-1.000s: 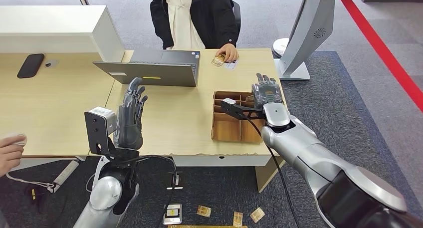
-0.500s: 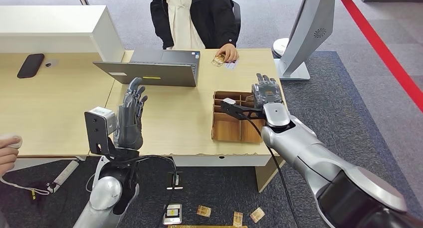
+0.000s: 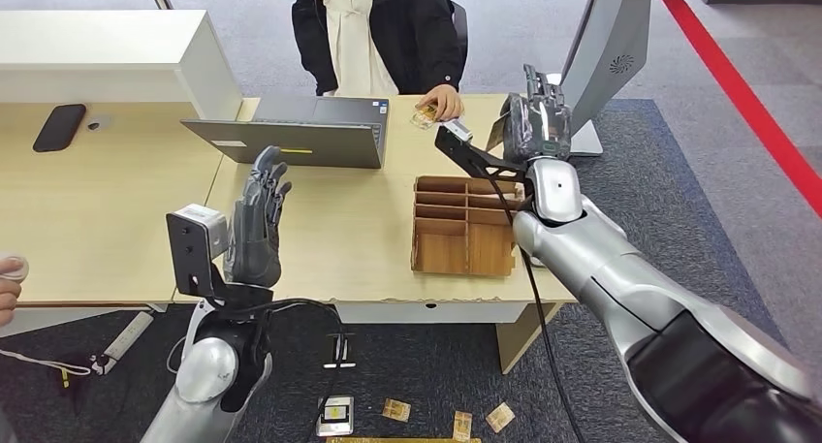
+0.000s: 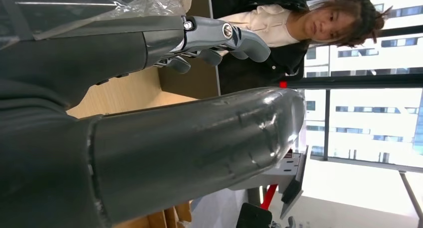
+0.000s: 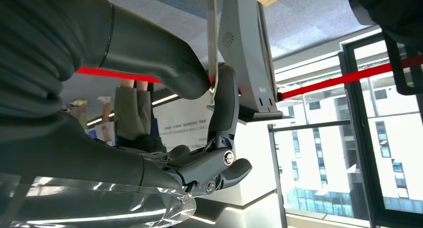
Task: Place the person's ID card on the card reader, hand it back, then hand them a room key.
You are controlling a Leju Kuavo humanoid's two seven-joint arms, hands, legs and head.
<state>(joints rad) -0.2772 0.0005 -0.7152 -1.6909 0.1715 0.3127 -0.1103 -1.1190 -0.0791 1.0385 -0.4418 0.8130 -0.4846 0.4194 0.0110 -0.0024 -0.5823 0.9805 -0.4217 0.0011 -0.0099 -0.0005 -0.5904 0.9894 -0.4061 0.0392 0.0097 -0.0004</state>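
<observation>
My right hand (image 3: 539, 125) is raised over the desk's far right, beyond the brown divided box (image 3: 463, 226). It pinches a thin room key card (image 5: 213, 36) between thumb and finger; the card's tan face (image 3: 495, 134) shows beside the palm. The person in a black jacket (image 3: 388, 26) sits across the desk. Their hand (image 3: 446, 101) rests on cards (image 3: 426, 117) lying on the tabletop. My left hand (image 3: 257, 220) is held upright over the desk's near edge, fingers spread and empty. It appears close up in the left wrist view (image 4: 189, 138).
An open grey laptop (image 3: 300, 133) stands mid-desk. A white monitor stand (image 3: 591, 65) rises at the far right. A black phone (image 3: 60, 126) lies at the far left, and another person's hand (image 3: 8, 286) is at the left edge. Several cards (image 3: 456, 422) lie on the floor.
My right hand has lifted out of the brown box, carrying a card. The left hand stays put.
</observation>
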